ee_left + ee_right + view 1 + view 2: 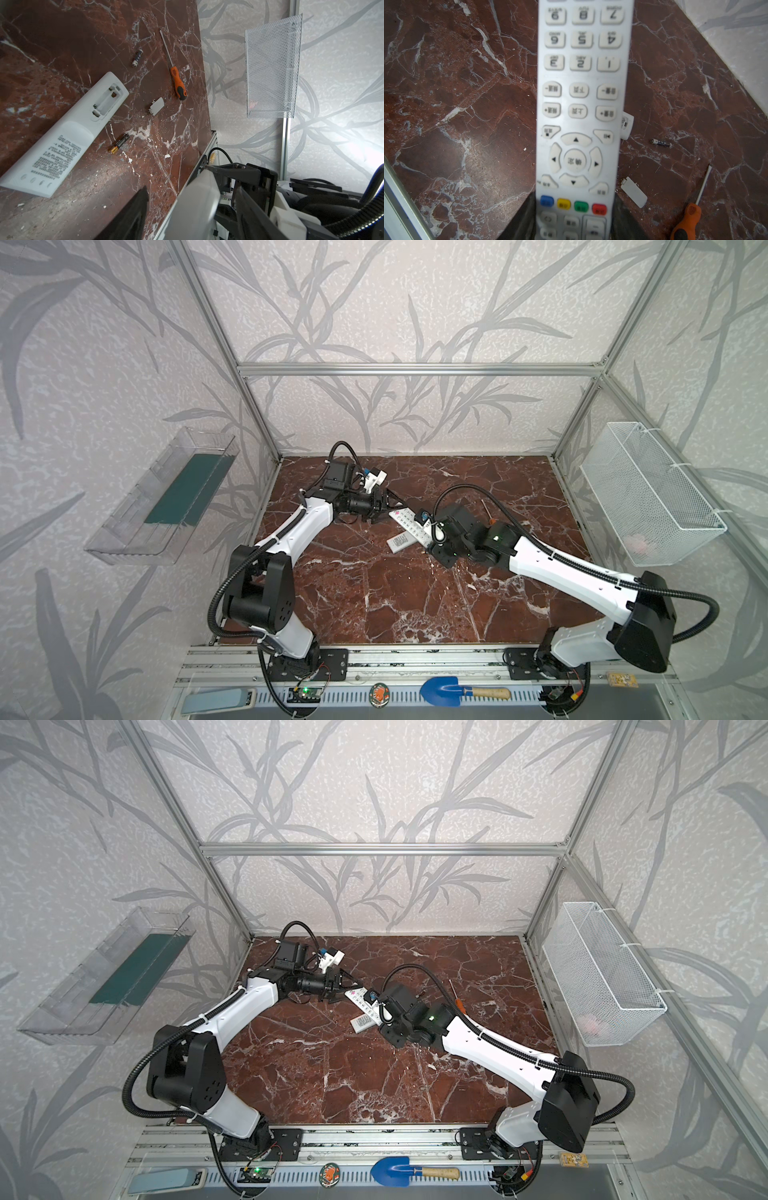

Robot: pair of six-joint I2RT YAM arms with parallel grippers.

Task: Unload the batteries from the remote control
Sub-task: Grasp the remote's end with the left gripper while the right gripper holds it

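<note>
Remote control [580, 99], keypad up, juts lengthwise from right gripper [574, 200].

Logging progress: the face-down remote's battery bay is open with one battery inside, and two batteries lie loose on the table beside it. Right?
Not quite. The left wrist view shows the face-down remote with its open bay empty, only bare contacts inside. The rest stands: two batteries lie loose on the table beside it.

Top views look down, wrist views skim tabletop [446, 104]
</note>
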